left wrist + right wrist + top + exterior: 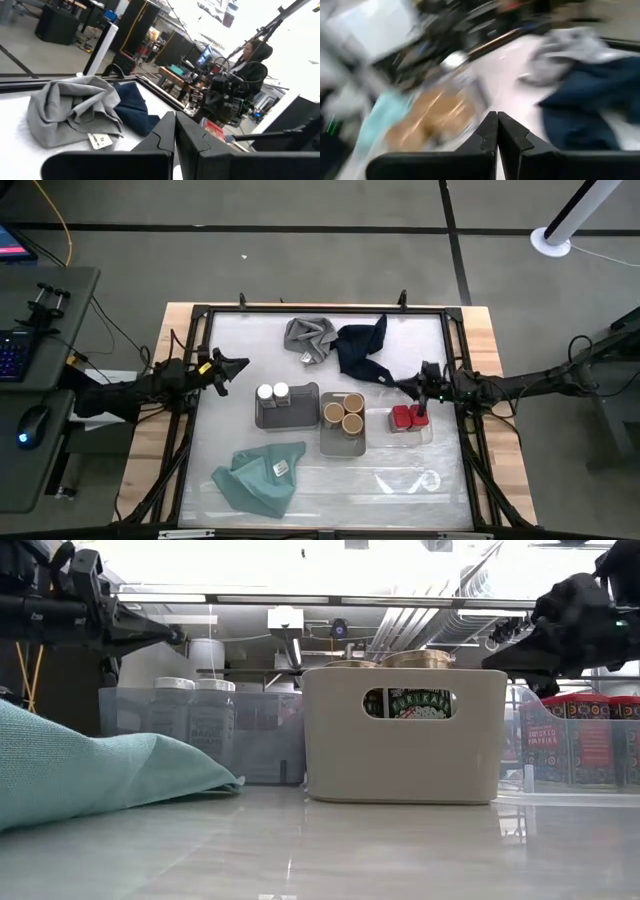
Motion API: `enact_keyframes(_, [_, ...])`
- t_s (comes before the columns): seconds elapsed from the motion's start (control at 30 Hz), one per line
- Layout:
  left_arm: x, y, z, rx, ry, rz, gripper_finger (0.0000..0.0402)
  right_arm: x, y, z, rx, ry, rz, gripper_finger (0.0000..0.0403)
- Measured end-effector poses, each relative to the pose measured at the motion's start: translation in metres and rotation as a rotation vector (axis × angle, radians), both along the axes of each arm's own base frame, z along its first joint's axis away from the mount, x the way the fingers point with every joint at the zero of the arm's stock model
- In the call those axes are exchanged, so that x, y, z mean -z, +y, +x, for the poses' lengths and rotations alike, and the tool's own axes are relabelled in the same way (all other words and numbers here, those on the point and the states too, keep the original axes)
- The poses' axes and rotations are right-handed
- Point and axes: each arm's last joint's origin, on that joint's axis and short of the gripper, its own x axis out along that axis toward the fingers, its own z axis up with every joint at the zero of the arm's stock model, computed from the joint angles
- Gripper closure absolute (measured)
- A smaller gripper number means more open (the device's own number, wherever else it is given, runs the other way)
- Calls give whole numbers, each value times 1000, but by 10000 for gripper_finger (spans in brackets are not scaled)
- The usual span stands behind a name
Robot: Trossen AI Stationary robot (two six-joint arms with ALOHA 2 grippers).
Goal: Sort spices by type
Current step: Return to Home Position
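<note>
Two white-capped jars [272, 392] stand in the dark grey tray [283, 417]. Three tan-topped jars [344, 412] fill the light tray [342, 442] at mid-table. Two red boxy jars [407, 417] sit in the clear tray [412, 432] on the right. My left gripper [243, 364] hovers shut above the table's left side, beside the white-capped jars. My right gripper [400, 384] hovers shut just beyond the red jars, near the navy cloth. In the low view the red jars [575, 738] and white-capped jars [195, 720] stand upright.
A grey cloth [309, 337] and a navy cloth [362, 348] lie at the far side; a teal cloth [258, 477] lies near the front left. A black frame [320, 310] rims the table. A person [252, 65] sits beyond the table.
</note>
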Motion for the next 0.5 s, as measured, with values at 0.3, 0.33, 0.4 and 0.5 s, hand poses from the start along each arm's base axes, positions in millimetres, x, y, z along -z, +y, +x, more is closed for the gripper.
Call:
enact_keyframes(0.3, [0,-4,1,39,0,1,402,8,8,-1,-322,108,-230,403])
enact_keyframes(0.33, [0,-4,1,41,0,0,401,8,8,-1,-321,107,-259,403])
enact_keyframes(0.4, [0,-4,1,41,0,0,402,6,7,0,-304,86,-303,403])
enact_keyframes(0.5, [0,-3,1,37,0,0,402,1,6,0,-262,49,-330,403])
